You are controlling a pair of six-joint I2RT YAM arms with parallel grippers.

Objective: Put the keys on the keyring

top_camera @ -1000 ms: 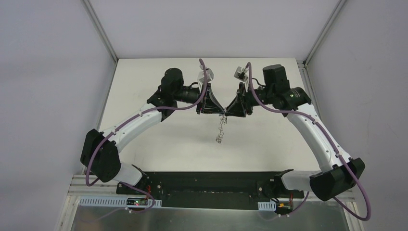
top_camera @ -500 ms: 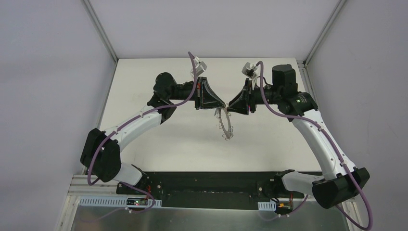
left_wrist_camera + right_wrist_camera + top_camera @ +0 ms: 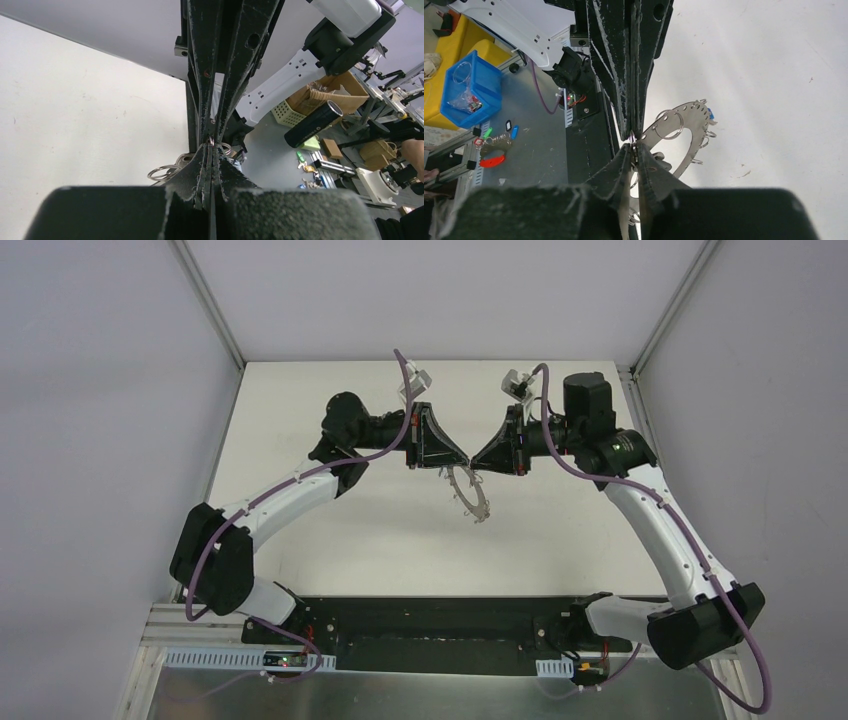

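The keyring (image 3: 478,502), a flat grey metal ring with small wire loops round its edge, hangs in the air above the white table (image 3: 330,530), held at its top between both grippers. My left gripper (image 3: 460,461) is shut on a small wire loop of it, tip to tip with my right gripper (image 3: 478,462), which is shut on the ring's edge. In the right wrist view the keyring (image 3: 694,149) shows face-on past the shut right gripper (image 3: 634,146), with a small blue piece (image 3: 710,115) at its far rim, perhaps the blue key's head. In the left wrist view, wire loops (image 3: 162,173) show beside the shut left gripper (image 3: 212,146). The black-headed key is not in view.
A black base rail (image 3: 430,625) runs along the table's near edge between the arm bases. Grey walls with metal posts (image 3: 210,310) close the table on the left, right and back. Both arms reach inward over the table's far half.
Both wrists have rolled, and the grippers have risen slightly. The keyring has swung from hanging edge-on to tilted nearly face-on, its lower end moving right. The left gripper stays shut, and the right gripper has closed.
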